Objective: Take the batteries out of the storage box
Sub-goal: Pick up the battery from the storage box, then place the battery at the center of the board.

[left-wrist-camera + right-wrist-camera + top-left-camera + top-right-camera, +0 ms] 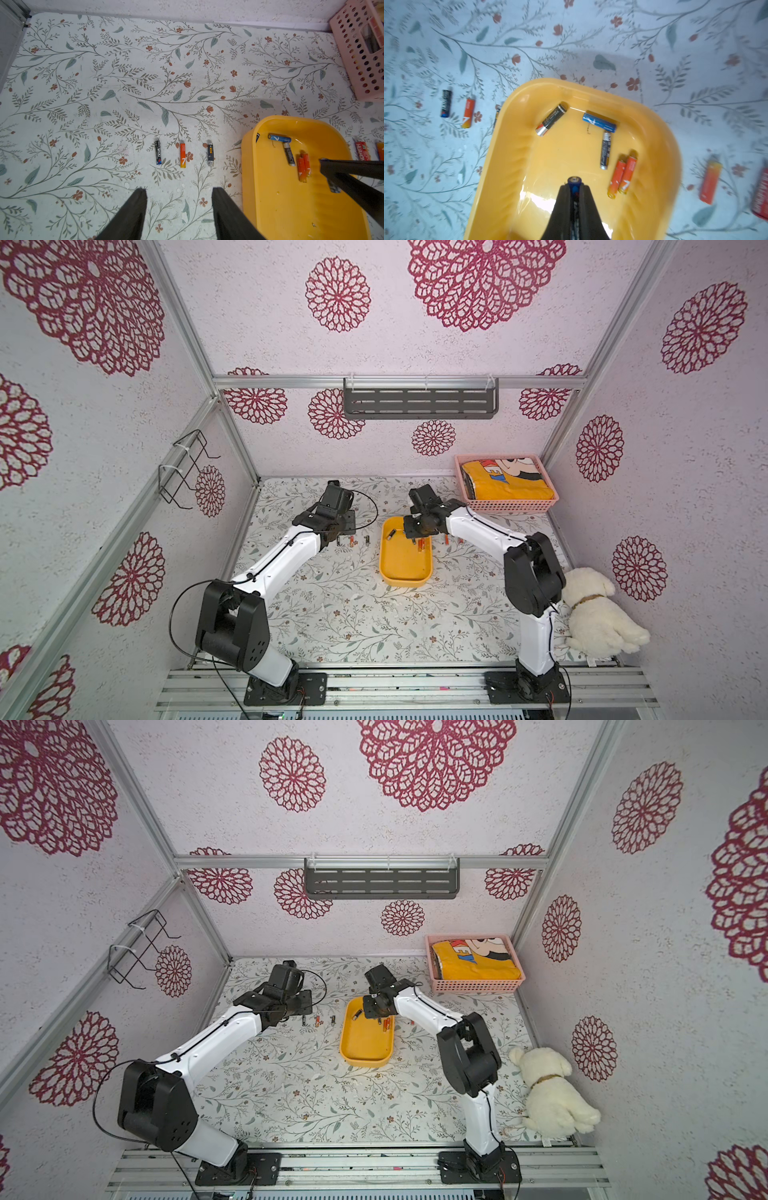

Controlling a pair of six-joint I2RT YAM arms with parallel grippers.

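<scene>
Now your right gripper is closed tight on one battery with a blue end, over the floor of the yellow box. Five more batteries lie inside the box, toward its far wall. Your left gripper stands about half open and holds nothing, above the table, near three batteries that lie in a row beside the box.

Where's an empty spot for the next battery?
Biggest bare patch: the table between the storage box and the near edge. Also bare between the three batteries and the back wall. Crowded: both sides of the box, where batteries lie.
</scene>
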